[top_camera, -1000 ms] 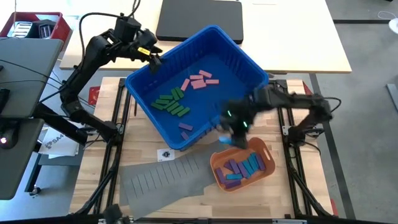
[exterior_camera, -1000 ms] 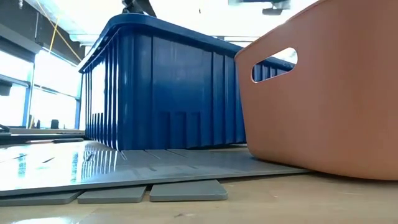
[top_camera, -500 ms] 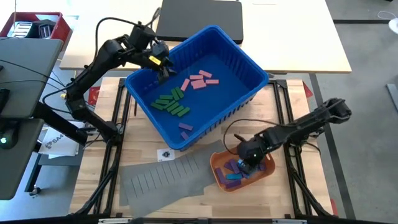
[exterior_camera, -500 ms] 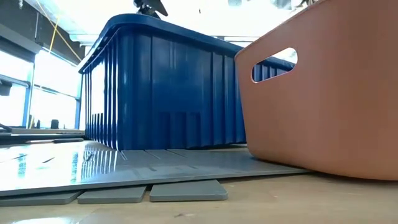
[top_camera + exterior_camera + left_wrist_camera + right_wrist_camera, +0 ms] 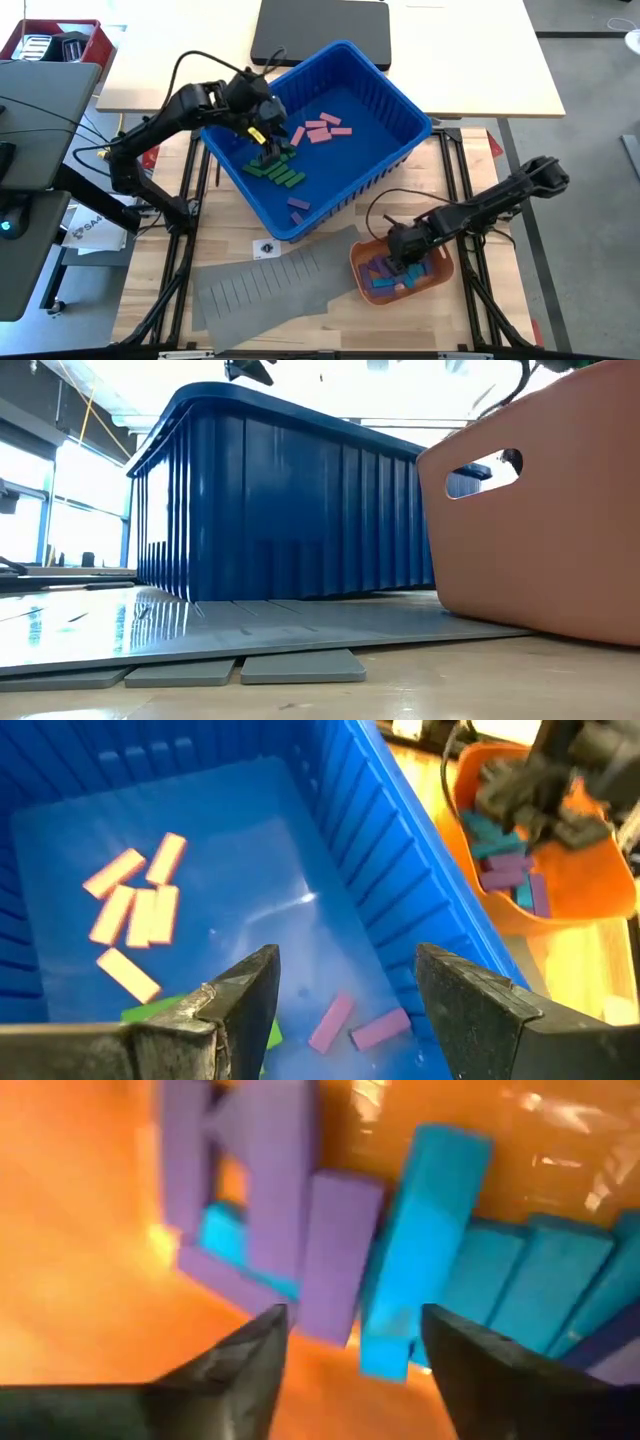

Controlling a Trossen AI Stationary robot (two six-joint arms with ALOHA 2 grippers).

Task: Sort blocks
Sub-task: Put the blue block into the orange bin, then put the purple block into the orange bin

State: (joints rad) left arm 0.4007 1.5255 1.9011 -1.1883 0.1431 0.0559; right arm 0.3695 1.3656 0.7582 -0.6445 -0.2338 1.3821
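Shifted rightward, the orange basket (image 5: 437, 272) holds the right claw (image 5: 405, 250), jaws apart; left claw (image 5: 268, 152), also apart, could scatter green blocks (image 5: 275, 168).

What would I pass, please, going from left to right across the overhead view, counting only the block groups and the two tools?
Left tool over the green blocks → pink blocks → right tool in the orange tub, over the purple and blue blocks.
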